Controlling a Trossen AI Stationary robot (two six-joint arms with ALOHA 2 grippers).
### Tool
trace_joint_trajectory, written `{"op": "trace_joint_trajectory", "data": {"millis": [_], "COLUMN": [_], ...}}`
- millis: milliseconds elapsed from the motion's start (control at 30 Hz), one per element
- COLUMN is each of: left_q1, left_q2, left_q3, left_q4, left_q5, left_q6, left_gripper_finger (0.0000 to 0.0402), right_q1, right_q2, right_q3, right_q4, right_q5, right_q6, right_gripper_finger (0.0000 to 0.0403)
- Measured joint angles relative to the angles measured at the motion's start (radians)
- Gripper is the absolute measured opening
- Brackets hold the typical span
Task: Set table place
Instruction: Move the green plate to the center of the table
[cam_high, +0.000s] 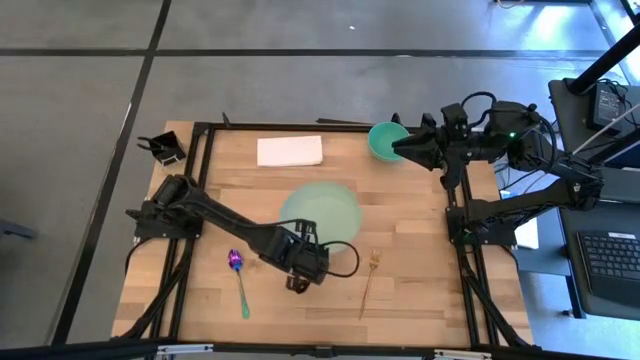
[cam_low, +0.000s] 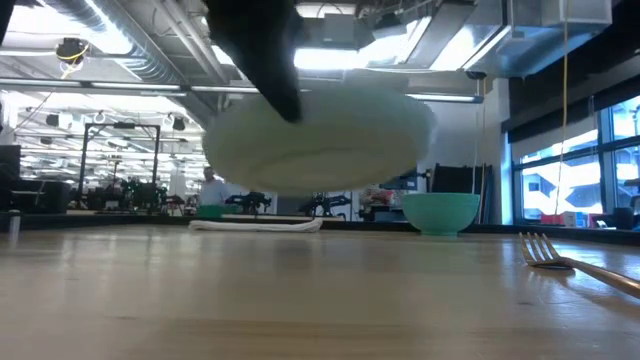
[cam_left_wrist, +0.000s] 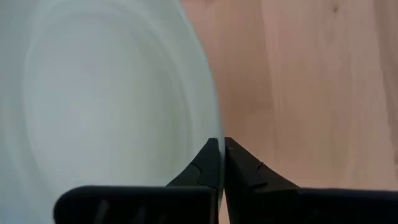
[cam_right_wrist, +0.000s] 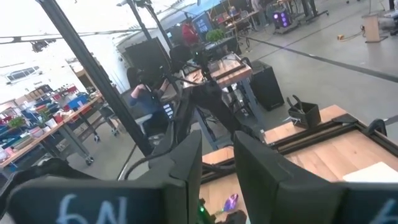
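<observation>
The pale green plate (cam_high: 322, 205) is held up over the middle of the wooden table (cam_high: 430, 290); the low view shows the plate (cam_low: 320, 140) clear of the tabletop. My left gripper (cam_high: 308, 240) is shut on its near rim. The teal bowl (cam_high: 386, 141) stands on its base at the far edge and also shows in the low view (cam_low: 440, 212). My right gripper (cam_high: 401, 147) is open, above the bowl's right side. The spoon (cam_high: 239, 282) lies flat at the near left. The gold fork (cam_high: 368, 282) lies flat at the near right. My left gripper pinches the plate's rim (cam_left_wrist: 214, 140) between its two fingers, one on the upper face and one on the underside. It comes at the plate from the table's near side. The plate is lifted clear of the table and roughly level.
A white napkin (cam_high: 290, 150) lies at the far edge, left of the bowl. A small black holder (cam_high: 165, 148) stands at the far left corner. Black frame rails (cam_high: 200, 180) run along the table's sides. Bare wood lies between spoon and fork, under the plate.
</observation>
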Motion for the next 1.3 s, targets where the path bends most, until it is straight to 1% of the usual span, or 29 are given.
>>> {"op": "trace_joint_trajectory", "data": {"millis": [167,300,667,800,933,1033,1200,1300], "left_q1": [0.004,0.005,0.007,0.009,0.009,0.012,0.023,0.032], "left_q2": [0.001,0.001,0.0,-0.001,-0.002,-0.001,0.0,0.0], "left_q3": [-0.099,-0.154,-0.305,-0.344,-0.351,-0.352,-0.353,-0.332], "left_q4": [0.074,0.099,0.302,0.347,0.355,0.378,0.393,0.38], "left_q5": [-0.008,0.024,0.026,0.06,0.062,0.074,0.089,0.084], "left_q6": [-0.045,-0.047,-0.066,-0.079,-0.081,-0.088,-0.12,-0.144], "left_gripper_finger": [0.0,0.0,0.0,0.0,0.0,0.0012,0.0051,0.0074], "right_q1": [0.0,0.0,0.0,0.0,0.0,0.0,0.0,0.0], "right_q2": [0.0,0.0,0.001,0.001,0.001,0.001,0.001,0.001], "right_q3": [0.0,0.0,0.0,0.0,0.0,0.0,0.0,0.0], "right_q4": [-0.046,-0.078,-0.088,-0.089,-0.089,-0.089,-0.089,-0.089], "right_q5": [0.0,0.0,0.0,0.0,0.0,0.0,0.0,0.0], "right_q6": [0.0,-0.001,-0.003,-0.004,-0.034,-0.05,-0.051,-0.052], "right_gripper_finger": [0.0094,0.0094,0.0094,0.0094,0.0094,0.0094,0.0094,0.0094]}}
